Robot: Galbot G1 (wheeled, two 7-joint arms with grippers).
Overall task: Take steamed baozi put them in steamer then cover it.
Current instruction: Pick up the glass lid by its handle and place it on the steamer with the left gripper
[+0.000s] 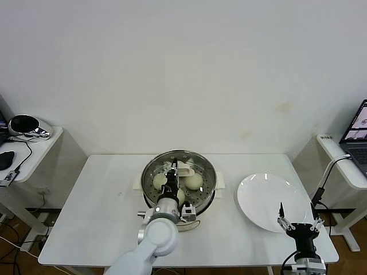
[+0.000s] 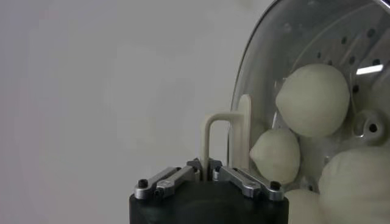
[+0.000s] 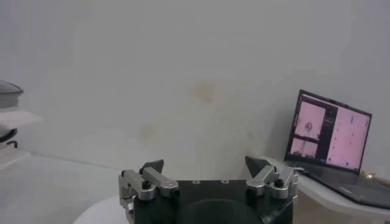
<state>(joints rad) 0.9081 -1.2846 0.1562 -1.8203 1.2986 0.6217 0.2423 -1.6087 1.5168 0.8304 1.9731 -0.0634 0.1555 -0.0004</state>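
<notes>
Glass round lid with cream handle, pinched by the left claw over the steel steamer, could slip askew onto the cream-white buns if freed off-centre; the right claw gapes idle.

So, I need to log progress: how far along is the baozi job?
Done: the baozi sit in the steamer, and the plate is bare. In hand: the left end effector grips the handle of the glass lid, which covers the steamer. Left: let go and withdraw. The right end effector waits open by the plate.
</notes>
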